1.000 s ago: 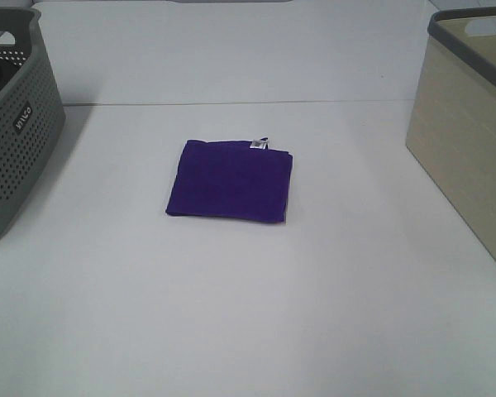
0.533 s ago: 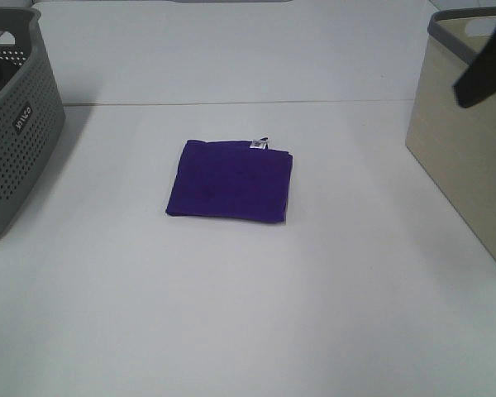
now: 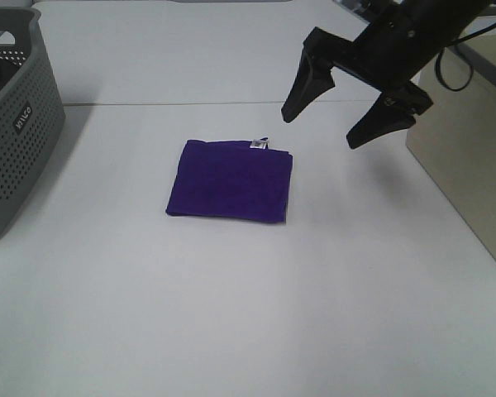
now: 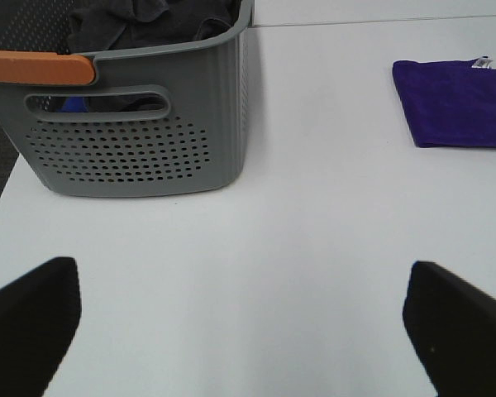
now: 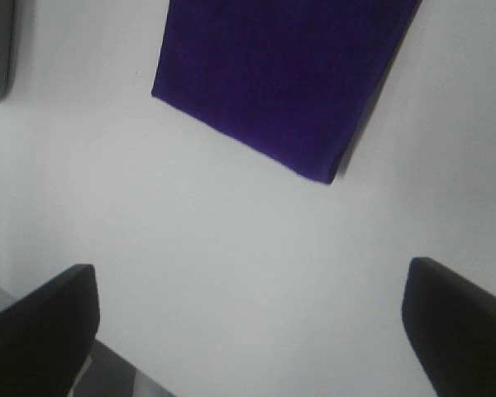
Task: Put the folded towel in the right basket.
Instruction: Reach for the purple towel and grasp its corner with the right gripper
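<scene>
Folded purple towel [image 3: 229, 180] lies flat mid-table [image 3: 231, 322]. Right gripper [image 3: 321, 129] hovers just beyond its right corner, jaws wide apart, arm crossing the beige basket [image 3: 471, 157]. Grey perforated basket [image 3: 16, 124] with dark clothes sits far left. Left gripper [image 4: 244, 331] is also spread.

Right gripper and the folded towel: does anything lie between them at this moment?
Nothing does. In the exterior high view, only bare white table separates the open right gripper from the purple folded towel; the right wrist view agrees.
</scene>
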Tool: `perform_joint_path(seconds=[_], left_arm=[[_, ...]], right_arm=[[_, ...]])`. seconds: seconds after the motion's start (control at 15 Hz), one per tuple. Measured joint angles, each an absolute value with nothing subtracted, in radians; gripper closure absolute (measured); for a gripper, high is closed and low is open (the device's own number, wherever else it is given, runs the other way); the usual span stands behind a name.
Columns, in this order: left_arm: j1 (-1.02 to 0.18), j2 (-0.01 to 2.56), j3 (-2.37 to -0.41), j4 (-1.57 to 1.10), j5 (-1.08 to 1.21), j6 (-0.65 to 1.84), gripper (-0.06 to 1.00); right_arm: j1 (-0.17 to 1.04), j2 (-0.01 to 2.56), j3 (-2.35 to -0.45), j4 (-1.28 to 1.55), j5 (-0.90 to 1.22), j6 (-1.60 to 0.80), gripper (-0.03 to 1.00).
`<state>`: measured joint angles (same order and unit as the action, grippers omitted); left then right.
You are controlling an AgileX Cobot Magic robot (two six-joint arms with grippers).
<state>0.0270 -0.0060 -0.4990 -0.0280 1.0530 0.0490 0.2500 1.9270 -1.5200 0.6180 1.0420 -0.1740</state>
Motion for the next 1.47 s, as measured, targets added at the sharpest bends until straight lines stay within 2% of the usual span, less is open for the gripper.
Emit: perform_joint_path(seconds=[0.2,0.47,1.27,1.47], left_arm=[[0.027,-0.006,-0.499,-0.028,1.053,0.048,-0.05],[0.027,-0.006,-0.499,-0.028,1.053,0.047,-0.05],[0.027,-0.006,-0.499,-0.028,1.053,0.047,-0.05],[0.027,-0.006,-0.499,-0.028,1.053,0.047,-0.05]], right_arm=[[0.250,2.158,-1.685,0.618,1.032,-0.174,0.01],[0.250,2.271,-1.698,0.626,0.954,-0.174,0.02],[0.253,2.367,-1.712,0.713,0.808,-0.198,0.04],[0.310,2.409,-1.732,0.799,0.788,-0.199,0.07]])
